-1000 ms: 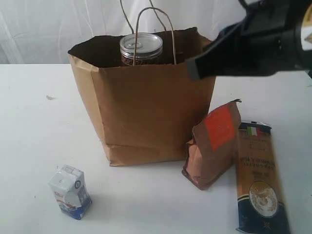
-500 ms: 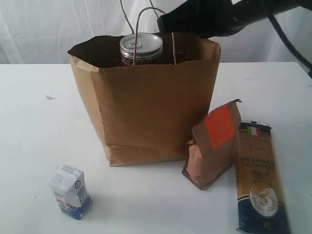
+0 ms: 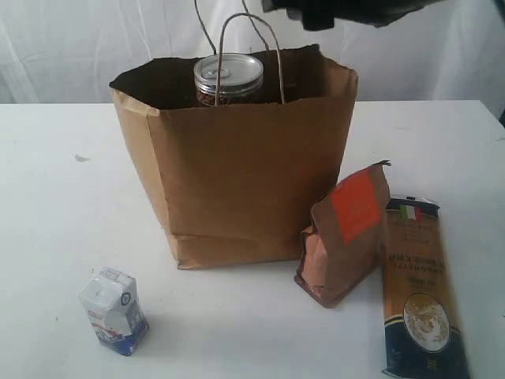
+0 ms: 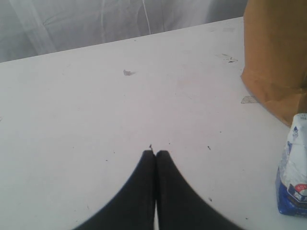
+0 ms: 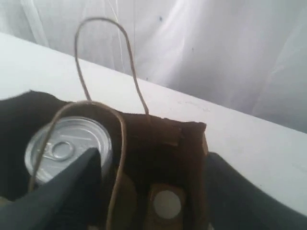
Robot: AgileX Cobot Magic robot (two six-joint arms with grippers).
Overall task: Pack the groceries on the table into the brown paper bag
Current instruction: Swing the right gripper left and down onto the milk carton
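The brown paper bag (image 3: 237,166) stands open on the table (image 3: 63,197), with a dark pull-tab can (image 3: 229,75) showing at its mouth. My right gripper (image 5: 152,155) hangs open above the bag's mouth, nothing between its fingers. Below it, inside the bag, lie the white-capped yellow bottle (image 5: 167,205) and the can (image 5: 67,146). Only a dark part of the right arm (image 3: 339,9) shows at the exterior view's top edge. The carton (image 3: 113,309), pouch (image 3: 347,233) and spaghetti pack (image 3: 418,292) rest on the table. My left gripper (image 4: 156,153) is shut and empty above the table, the carton (image 4: 293,182) to its side.
The bag's cord handles (image 3: 248,39) stand up under the right arm; one loop (image 5: 103,62) rises between the right fingers. A white curtain (image 3: 79,47) backs the table. A small scrap (image 3: 81,158) lies left of the bag (image 4: 278,57).
The right arm swung from the right side to over the bag's mouth, then rose to the top edge of the exterior view. The groceries on the table have not moved.
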